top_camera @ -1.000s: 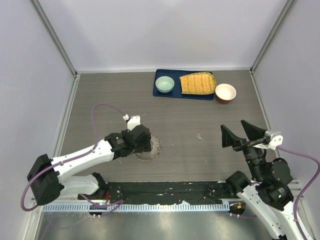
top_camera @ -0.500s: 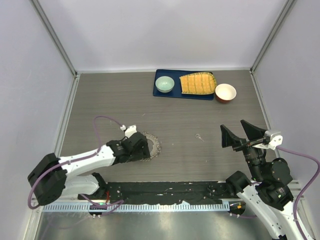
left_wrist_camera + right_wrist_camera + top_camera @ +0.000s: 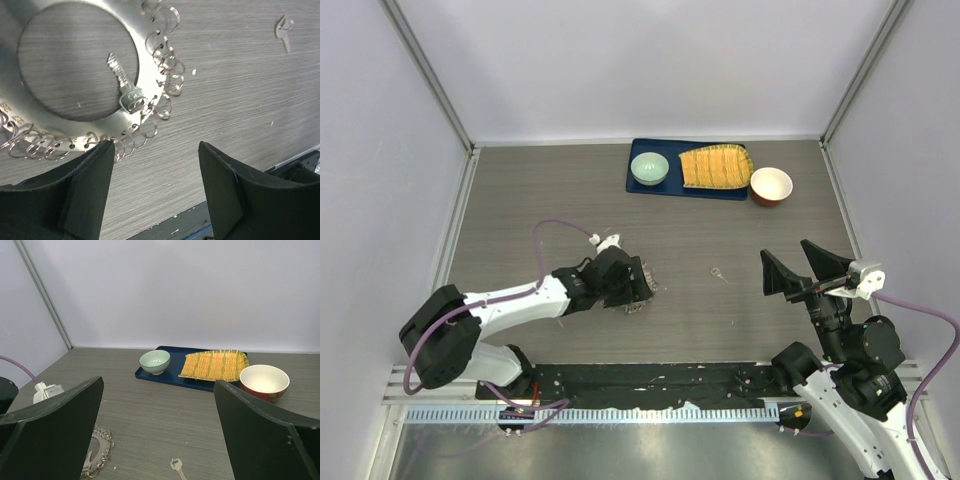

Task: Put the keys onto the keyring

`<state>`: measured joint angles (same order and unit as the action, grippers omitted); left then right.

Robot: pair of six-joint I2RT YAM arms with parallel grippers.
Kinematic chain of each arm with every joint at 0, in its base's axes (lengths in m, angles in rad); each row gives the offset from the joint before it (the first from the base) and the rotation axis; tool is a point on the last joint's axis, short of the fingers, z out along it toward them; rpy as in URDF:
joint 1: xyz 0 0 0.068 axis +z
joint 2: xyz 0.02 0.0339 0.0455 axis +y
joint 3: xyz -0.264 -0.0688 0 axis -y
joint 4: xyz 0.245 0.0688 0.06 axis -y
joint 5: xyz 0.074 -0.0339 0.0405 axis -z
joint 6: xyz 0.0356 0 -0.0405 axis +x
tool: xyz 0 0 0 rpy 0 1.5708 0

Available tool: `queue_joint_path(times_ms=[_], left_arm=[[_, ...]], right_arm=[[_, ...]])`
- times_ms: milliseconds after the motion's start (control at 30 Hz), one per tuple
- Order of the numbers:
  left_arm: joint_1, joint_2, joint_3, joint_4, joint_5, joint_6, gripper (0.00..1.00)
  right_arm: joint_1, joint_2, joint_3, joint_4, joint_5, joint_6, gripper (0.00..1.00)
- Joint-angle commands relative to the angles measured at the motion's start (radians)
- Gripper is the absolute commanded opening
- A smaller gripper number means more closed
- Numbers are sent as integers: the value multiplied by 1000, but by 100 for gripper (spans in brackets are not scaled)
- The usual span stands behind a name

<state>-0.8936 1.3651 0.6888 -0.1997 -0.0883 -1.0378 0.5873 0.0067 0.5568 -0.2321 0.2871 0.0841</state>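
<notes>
The keyring (image 3: 150, 30) is a flat silver ring fringed with small wire loops, lying on the table. One small silver key (image 3: 126, 90) hangs from its inner edge. In the top view the keyring (image 3: 645, 287) shows only partly under my left gripper (image 3: 623, 279). In the left wrist view that gripper (image 3: 155, 147) is open, its left finger (image 3: 85, 195) over the ring's fringe and nothing between the jaws. A loose key (image 3: 719, 273) lies on the table between the arms; the key (image 3: 176, 466) also shows in the right wrist view, as does the keyring (image 3: 97, 450). My right gripper (image 3: 805, 268) hangs wide open above the table.
A blue tray (image 3: 650, 186) at the back holds a pale green bowl (image 3: 649, 167) and a yellow woven mat (image 3: 716, 167). A red-and-white bowl (image 3: 771, 185) stands just right of it. A black rail (image 3: 650, 380) runs along the near edge.
My left gripper has swung right and slightly away from the near edge, and the keyring now lies a little further right. The right arm and the loose key have not moved.
</notes>
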Motion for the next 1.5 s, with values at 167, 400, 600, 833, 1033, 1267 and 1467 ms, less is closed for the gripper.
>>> queue_joint_path(times_ms=[167, 400, 600, 833, 1033, 1267, 1467], left_arm=[[1, -129, 68, -246, -264, 131, 72], [76, -238, -63, -222, -256, 153, 59], [162, -206, -135, -121, -102, 174, 44], [166, -153, -141, -55, -42, 202, 38], [166, -81, -117, -29, 13, 206, 36], [166, -73, -92, -21, 82, 199, 34], [163, -113, -86, -10, 131, 180, 35]], right_arm=[[5, -4, 2, 48, -37, -15, 100], [5, -4, 3, 50, -48, -20, 100], [6, -4, 2, 51, -48, -21, 100], [5, -4, -1, 51, -48, -21, 100], [5, -4, 2, 53, -48, -23, 100], [5, -4, 2, 48, -51, -24, 100], [5, -2, 5, 48, -43, -24, 100]])
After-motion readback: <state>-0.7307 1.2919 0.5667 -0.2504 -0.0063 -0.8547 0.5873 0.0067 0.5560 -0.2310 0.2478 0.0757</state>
